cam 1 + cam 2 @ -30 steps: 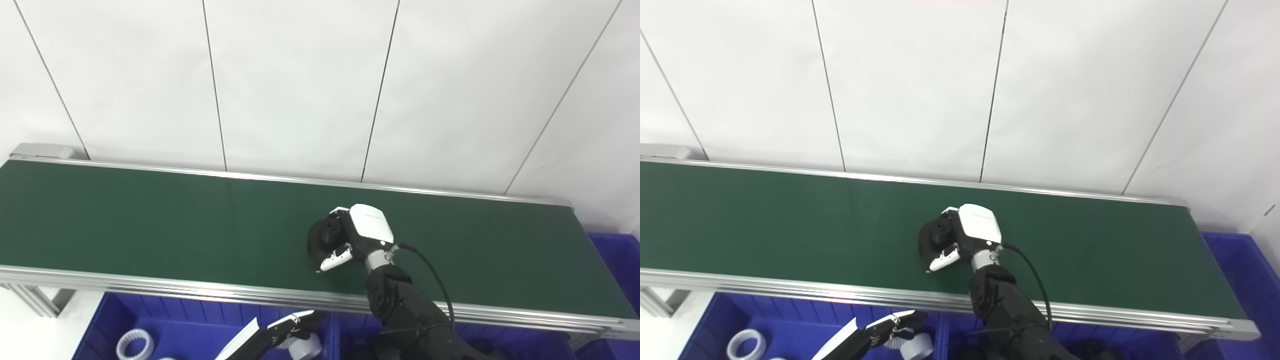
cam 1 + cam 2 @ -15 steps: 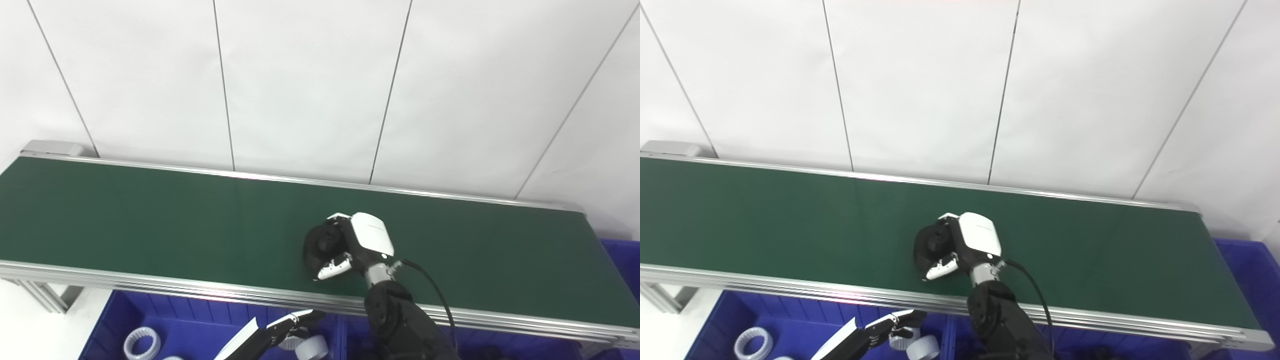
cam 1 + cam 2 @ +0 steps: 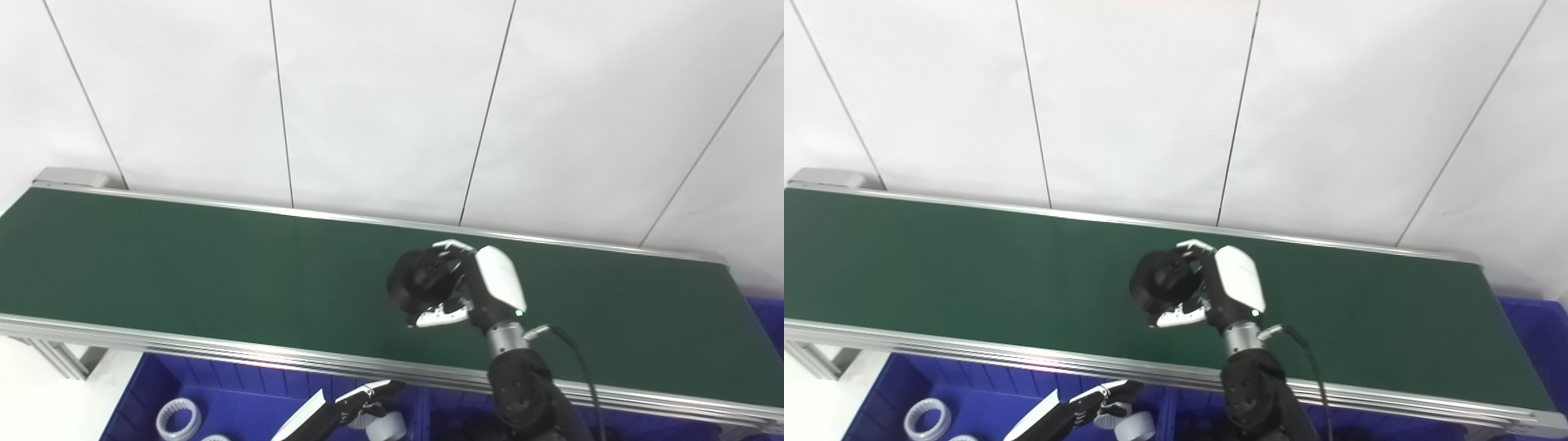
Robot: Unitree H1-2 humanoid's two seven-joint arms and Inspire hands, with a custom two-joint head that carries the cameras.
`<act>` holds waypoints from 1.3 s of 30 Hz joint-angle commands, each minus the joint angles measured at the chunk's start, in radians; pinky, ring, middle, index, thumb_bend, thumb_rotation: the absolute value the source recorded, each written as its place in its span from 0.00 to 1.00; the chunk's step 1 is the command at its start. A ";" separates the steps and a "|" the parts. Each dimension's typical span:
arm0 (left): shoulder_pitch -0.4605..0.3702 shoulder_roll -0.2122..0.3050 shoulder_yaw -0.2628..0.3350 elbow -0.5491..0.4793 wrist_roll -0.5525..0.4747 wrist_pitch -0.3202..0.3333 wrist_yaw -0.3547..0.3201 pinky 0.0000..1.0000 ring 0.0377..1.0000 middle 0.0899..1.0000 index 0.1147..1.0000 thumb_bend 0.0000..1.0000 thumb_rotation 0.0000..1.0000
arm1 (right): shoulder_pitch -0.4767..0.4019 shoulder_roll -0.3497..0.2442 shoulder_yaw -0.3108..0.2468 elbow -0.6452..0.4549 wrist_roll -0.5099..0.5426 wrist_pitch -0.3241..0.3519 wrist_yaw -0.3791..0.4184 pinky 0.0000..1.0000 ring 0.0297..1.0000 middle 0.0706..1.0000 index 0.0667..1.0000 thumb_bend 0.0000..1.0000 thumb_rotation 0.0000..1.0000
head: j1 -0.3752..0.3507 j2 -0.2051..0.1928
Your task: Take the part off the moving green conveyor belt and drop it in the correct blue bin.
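My right hand (image 3: 471,288) is shut on a black round part (image 3: 419,283) and holds it above the green conveyor belt (image 3: 184,257), near the belt's middle. The same hand (image 3: 1222,288) and part (image 3: 1160,285) show in the right eye view. My left hand (image 3: 361,404) is low at the bottom edge, over a blue bin (image 3: 245,404) in front of the belt; its fingers look loosely apart and hold nothing.
White ring parts (image 3: 177,418) and a white round part (image 3: 386,427) lie in the blue bin below the belt's front rail. Another blue bin (image 3: 1534,343) stands at the right end of the belt. A white panelled wall stands behind.
My right hand has lifted the black part off the belt and raised it a little to the right. The camera has also shifted slightly. The left hand has stayed in place.
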 commanded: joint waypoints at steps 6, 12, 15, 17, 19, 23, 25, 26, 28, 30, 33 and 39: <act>-0.041 -0.001 0.000 0.005 -0.019 -0.038 -0.012 0.82 0.88 0.90 0.88 0.42 0.56 | 0.079 -0.034 -0.032 -0.194 -0.014 0.036 0.069 0.33 0.37 0.37 0.50 0.52 0.00 | -0.023 0.011; -0.047 0.003 0.018 -0.005 -0.039 -0.038 -0.033 0.84 0.90 0.91 0.88 0.41 0.58 | 0.199 -0.076 -0.055 -0.364 -0.036 0.069 0.130 0.32 0.36 0.37 0.50 0.52 0.00 | -0.064 0.071; -0.047 0.004 0.033 -0.019 -0.049 -0.038 -0.045 0.85 0.90 0.92 0.89 0.40 0.63 | 0.261 -0.085 -0.071 -0.449 -0.039 0.102 0.167 0.32 0.37 0.43 0.46 0.53 0.00 | -0.100 0.105; -0.049 0.005 0.043 -0.028 -0.057 -0.038 -0.054 0.86 0.90 0.92 0.89 0.40 0.65 | 0.306 -0.090 -0.083 -0.502 -0.042 0.120 0.189 0.32 0.37 0.44 0.46 0.53 0.00 | -0.118 0.142; -0.054 0.009 0.057 -0.043 -0.069 -0.038 -0.069 0.88 0.92 0.93 0.90 0.39 0.68 | 0.362 -0.096 -0.097 -0.563 -0.046 0.145 0.212 0.31 0.36 0.44 0.45 0.53 0.00 | -0.146 0.205; -0.076 0.022 0.084 -0.071 -0.102 -0.037 -0.105 0.89 0.93 0.94 0.92 0.40 0.74 | 0.452 -0.098 -0.121 -0.630 -0.045 0.163 0.234 0.30 0.35 0.43 0.46 0.53 0.00 | -0.181 0.260; -0.091 0.023 0.091 -0.078 -0.145 -0.031 -0.131 0.90 0.93 0.94 0.91 0.41 0.72 | 0.499 -0.098 -0.127 -0.625 -0.049 0.155 0.224 0.30 0.34 0.44 0.45 0.53 0.00 | -0.178 0.267; -0.096 0.022 0.094 -0.082 -0.156 -0.025 -0.140 0.89 0.93 0.94 0.91 0.40 0.70 | 0.518 -0.098 -0.129 -0.615 -0.051 0.143 0.215 0.30 0.34 0.44 0.45 0.53 0.00 | -0.177 0.267; -0.099 0.019 0.099 -0.086 -0.165 -0.018 -0.153 0.88 0.92 0.93 0.90 0.40 0.67 | 0.547 -0.098 -0.132 -0.596 -0.048 0.112 0.197 0.29 0.33 0.44 0.45 0.53 0.00 | -0.184 0.263; -0.100 0.017 0.102 -0.088 -0.172 -0.014 -0.166 0.88 0.92 0.93 0.91 0.41 0.67 | 0.572 -0.102 -0.130 -0.580 -0.052 0.100 0.188 0.31 0.35 0.44 0.45 0.53 0.00 | -0.195 0.256; -0.101 0.016 0.108 -0.086 -0.178 -0.015 -0.182 0.89 0.93 0.94 0.91 0.43 0.68 | 0.592 -0.115 -0.104 -0.552 -0.099 0.100 0.181 0.33 0.38 0.38 0.49 0.52 0.00 | -0.192 0.244; -0.085 0.008 0.120 -0.123 -0.175 -0.005 -0.186 0.87 0.92 0.93 0.90 0.44 0.69 | 0.589 -0.144 -0.054 -0.471 -0.175 0.097 0.167 0.38 0.43 0.38 0.51 0.52 0.00 | -0.172 0.238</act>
